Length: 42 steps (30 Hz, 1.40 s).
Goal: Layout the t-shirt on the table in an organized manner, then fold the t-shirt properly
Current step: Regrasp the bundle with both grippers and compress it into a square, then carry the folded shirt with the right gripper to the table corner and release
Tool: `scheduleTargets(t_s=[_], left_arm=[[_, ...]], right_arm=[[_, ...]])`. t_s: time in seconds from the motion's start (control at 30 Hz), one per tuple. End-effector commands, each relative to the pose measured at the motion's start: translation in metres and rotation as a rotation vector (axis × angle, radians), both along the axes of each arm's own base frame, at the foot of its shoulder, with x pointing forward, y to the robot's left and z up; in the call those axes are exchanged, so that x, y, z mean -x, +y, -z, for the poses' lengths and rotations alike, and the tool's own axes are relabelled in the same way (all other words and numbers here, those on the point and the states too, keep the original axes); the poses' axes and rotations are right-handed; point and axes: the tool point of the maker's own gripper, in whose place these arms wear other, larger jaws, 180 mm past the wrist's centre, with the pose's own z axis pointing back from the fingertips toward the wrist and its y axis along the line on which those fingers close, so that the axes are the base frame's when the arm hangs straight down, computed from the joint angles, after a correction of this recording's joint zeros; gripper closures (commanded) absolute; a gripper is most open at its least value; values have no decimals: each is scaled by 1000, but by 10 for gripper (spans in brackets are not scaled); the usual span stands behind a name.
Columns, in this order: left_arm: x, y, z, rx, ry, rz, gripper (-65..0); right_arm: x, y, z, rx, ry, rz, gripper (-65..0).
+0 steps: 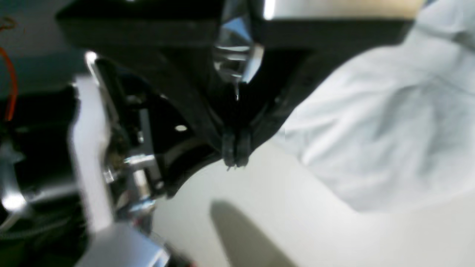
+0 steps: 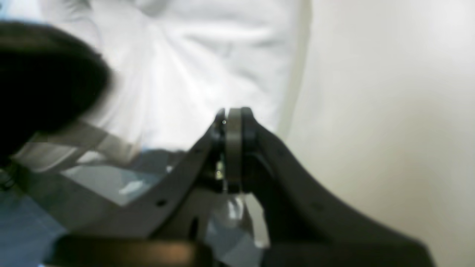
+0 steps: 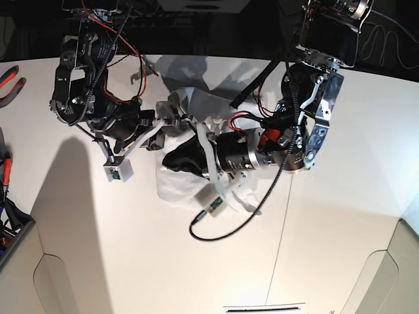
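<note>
Soft, wrinkled white cloth t-shirt lies on the smooth matte table.

- The t-shirt reads plain white, no print, pale grey-blue in its creases.
- The table is matte off-white, crossed by a thin dark seam line.
- The left gripper shows black.
- The right gripper looks dark grey.
- Red wires and a black cable run along the black-and-silver arms.
</note>
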Motion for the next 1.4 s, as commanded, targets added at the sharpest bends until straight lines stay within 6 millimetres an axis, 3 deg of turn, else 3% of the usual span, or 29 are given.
scheduleTargets(t_s=[0.0,0.13,0.3,0.43,0.57,0.8,0.9,1.0,1.1,1.27,1.37], left_arm=[[-7,1,-5,-17,-24,-13,0],[-7,29,27,-193,-3,-65,0],[0,80,61,-390,18,-117,0],[11,110,78,-485,38,-127,0],[14,121,85,-536,39,-134,0],[12,125,85,-546,39,-162,0],[11,125,85,-543,36,-163,0],[11,125,85,-546,35,-163,0],[12,126,86,-551,38,-162,0],[16,134,91,-594,47,-161,0],[20,143,94,-615,54,-160,0]], right_arm=[[-5,7,-10,-24,-44,-16,0],[-1,12,-8,-24,-34,-33,0],[-5,12,-11,-25,-46,-33,0],[-13,12,-17,-26,-68,-32,0],[-28,18,-33,-68,-115,-36,0],[-61,37,-80,-145,-290,-99,0],[-67,50,-85,-117,-329,-162,0],[-75,58,-66,-71,-310,-185,0],[-80,58,-24,-44,-207,-191,0],[-90,33,38,14,-78,-162,0],[-97,14,55,48,-38,-148,0]])
